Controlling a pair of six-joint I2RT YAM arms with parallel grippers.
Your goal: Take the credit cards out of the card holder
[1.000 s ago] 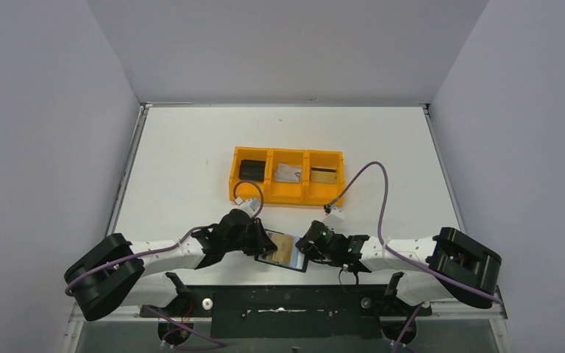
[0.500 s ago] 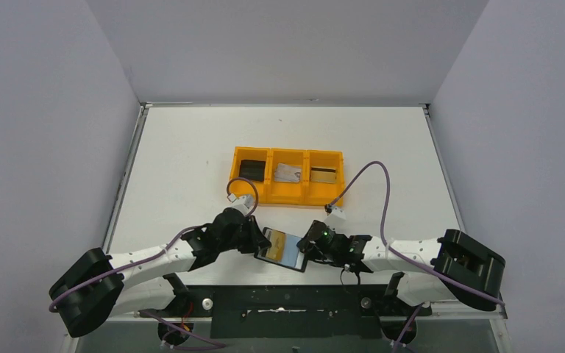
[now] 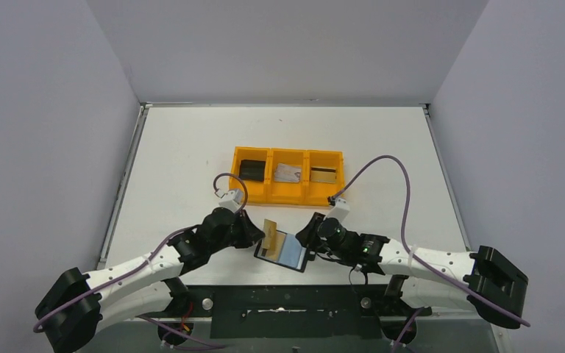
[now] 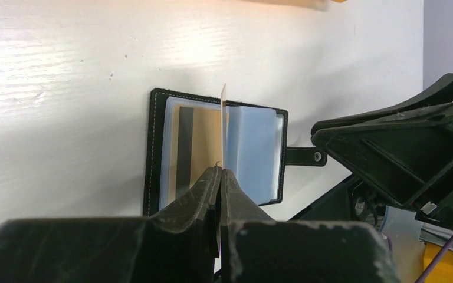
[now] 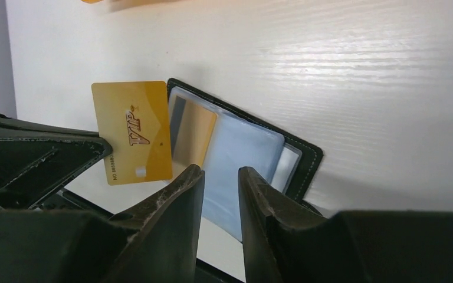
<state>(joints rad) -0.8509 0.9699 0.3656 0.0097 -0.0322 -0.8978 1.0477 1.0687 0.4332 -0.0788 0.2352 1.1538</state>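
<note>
Left gripper [image 4: 220,172]: jaws pressed together on one edge of a thin gold plastic card [image 5: 133,132] printed "VIP". It is held on edge, clear of the pockets, just above the open holder.

Right gripper [image 5: 219,172]: jaws slightly apart with nothing between them, hanging over the holder's tab side. Contact with it cannot be confirmed.

Flat black bifold card holder [image 3: 283,251] with shiny blue-grey pockets lies open on the white table [image 3: 176,162] near its front edge, between both grippers. Its small black tab points towards the right arm. A second gold card [image 4: 189,147] with a dark stripe sits inside one pocket.

Beyond, well apart, stands an orange three-compartment plastic tray [image 3: 288,197]:
- left: chunky black block [image 3: 251,170]
- middle: silvery-grey card [image 3: 288,173]
- right: gold striped card [image 3: 324,175]
</note>
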